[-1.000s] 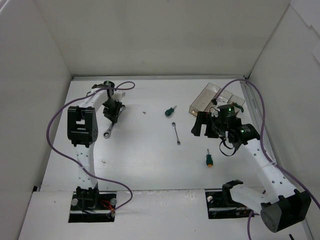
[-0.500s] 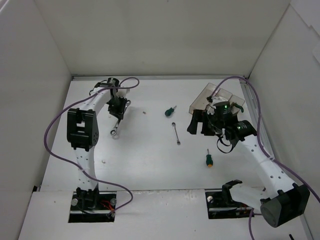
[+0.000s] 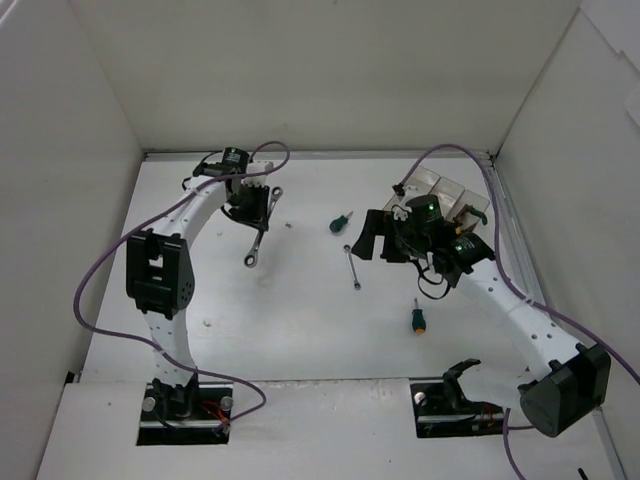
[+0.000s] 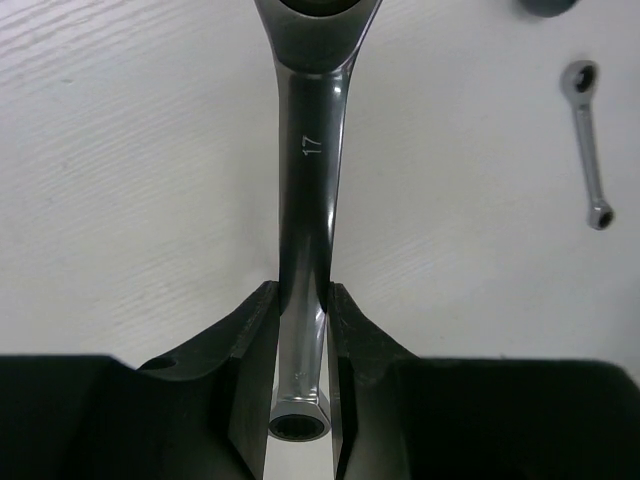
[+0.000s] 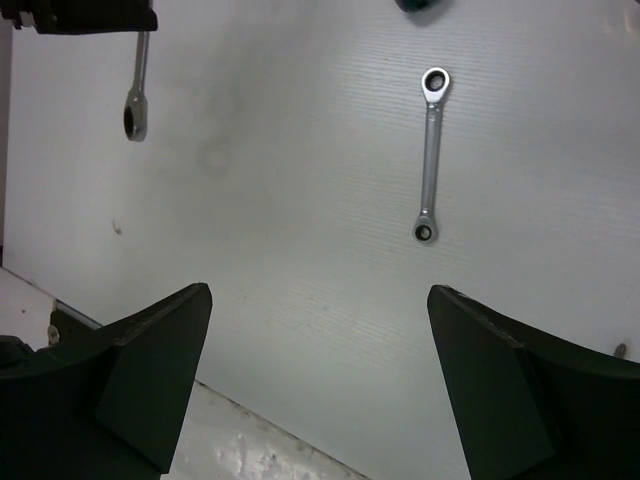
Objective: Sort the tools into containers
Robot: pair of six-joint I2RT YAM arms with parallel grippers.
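My left gripper point(image 3: 256, 207) is shut on a silver wrench point(image 3: 256, 245) marked 17 point(image 4: 310, 180) and holds it above the table, its far end hanging down. My left fingertips point(image 4: 262, 300) grip its shaft near the middle. My right gripper point(image 3: 374, 236) is open and empty point(image 5: 320, 300), left of the clear bins point(image 3: 441, 190), which my right arm mostly hides. A second slim wrench point(image 3: 352, 267) lies on the table mid-way point(image 5: 430, 150) point(image 4: 590, 150). One green screwdriver point(image 3: 341, 221) lies behind it, another point(image 3: 416, 318) nearer. No pliers show.
White walls enclose the table on three sides. A purple cable point(image 3: 95, 270) loops off the left arm, another point(image 3: 510, 200) off the right arm. The arm bases point(image 3: 185, 400) sit at the near edge.
My left gripper has carried the wrench up and to the right, towards the table's middle. My right gripper has swung left, away from the bins, towards the small wrench.
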